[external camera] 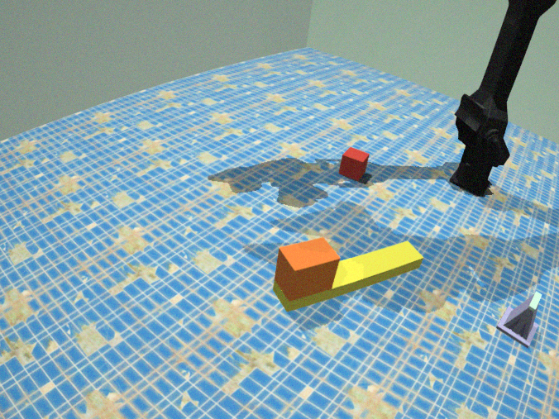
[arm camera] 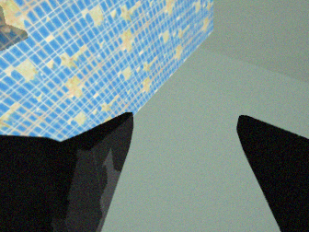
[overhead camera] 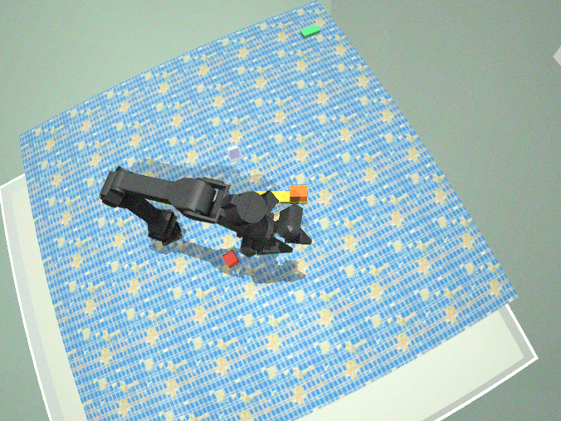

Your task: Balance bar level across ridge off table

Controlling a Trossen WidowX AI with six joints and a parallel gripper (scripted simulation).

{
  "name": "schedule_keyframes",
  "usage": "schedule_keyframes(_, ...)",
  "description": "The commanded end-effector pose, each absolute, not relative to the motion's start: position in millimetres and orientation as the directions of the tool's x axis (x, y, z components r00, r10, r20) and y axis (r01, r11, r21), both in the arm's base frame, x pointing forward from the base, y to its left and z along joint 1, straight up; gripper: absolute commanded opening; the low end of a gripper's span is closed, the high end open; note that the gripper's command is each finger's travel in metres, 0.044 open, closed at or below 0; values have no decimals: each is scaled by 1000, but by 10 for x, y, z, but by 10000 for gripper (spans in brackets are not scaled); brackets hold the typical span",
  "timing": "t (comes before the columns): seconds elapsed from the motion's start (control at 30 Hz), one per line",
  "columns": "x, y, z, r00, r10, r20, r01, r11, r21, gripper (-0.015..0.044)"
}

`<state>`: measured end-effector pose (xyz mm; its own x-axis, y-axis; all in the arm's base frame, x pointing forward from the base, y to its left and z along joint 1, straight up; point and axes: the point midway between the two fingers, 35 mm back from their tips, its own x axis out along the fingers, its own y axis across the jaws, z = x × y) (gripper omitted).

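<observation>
The yellow bar (overhead camera: pixel 283 197) (external camera: pixel 382 262) lies on the patterned table, with an orange block (overhead camera: pixel 298 193) (external camera: pixel 308 269) on one end. In the top view the arm hides part of its other end. The ridge (overhead camera: pixel 234 154) (external camera: pixel 520 324) is a small lilac-grey stand with a narrow pale top, apart from the bar. My gripper (overhead camera: pixel 301 245) (arm camera: pixel 185 121) is open and empty, high above the table. In the top view its fingers show just below the orange end of the bar. Only part of it shows at the top edge of the exterior view.
A red cube (overhead camera: pixel 230 258) (external camera: pixel 353 164) stands on the table between the arm's base and the bar, on the side away from the ridge. A green block (overhead camera: pixel 310 31) lies near the far corner of the table. The arm's shadows fall around the red cube and bar.
</observation>
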<state>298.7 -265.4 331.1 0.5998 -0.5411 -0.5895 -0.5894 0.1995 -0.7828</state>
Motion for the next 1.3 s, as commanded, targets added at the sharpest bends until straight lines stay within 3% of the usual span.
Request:
schedule_keyframes(0.0, 3159, -2467, 3105, 590, -465, -660, -700, 114, -705, 315)
schedule_keyframes(0.3, 3421, -2001, 2648, 516, -305, -801, -855, -129, -502, 315)
schedule_keyframes(0.57, 3546, -1543, 2283, 404, -178, -897, -867, -386, -314, 315)
schedule_keyframes(1.03, 3529, -725, 1763, 130, -27, -991, -598, -799, -57, 315)
schedule_keyframes(1.27, 3468, -474, 1631, 29, -4, -1000, -450, -893, -10, 315)
